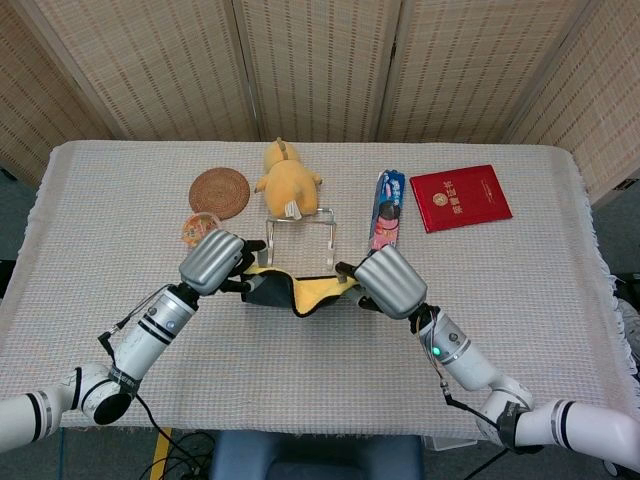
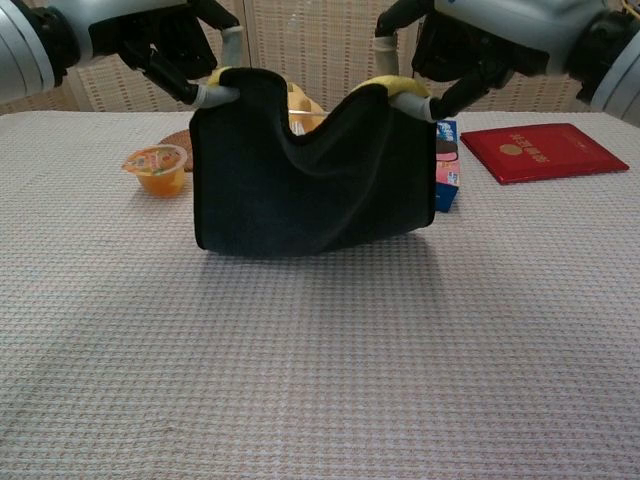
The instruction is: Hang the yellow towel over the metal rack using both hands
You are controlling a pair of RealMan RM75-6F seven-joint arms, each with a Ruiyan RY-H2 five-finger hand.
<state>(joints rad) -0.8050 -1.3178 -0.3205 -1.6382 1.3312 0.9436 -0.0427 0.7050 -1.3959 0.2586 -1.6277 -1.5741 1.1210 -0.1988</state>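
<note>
A table [image 1: 90,190] under a pale woven cloth [image 1: 520,290] fills the room's middle. Right behind the table stands a folding screen [image 1: 310,65] of tan woven panels in light frames. Grey floor [image 1: 15,215] shows beside the table's ends. The light is even and soft.

Staged lab-style tabletop, woven folding screens [image 1: 320,65] behind, cloth-covered table [image 1: 100,200], assorted household props
</note>
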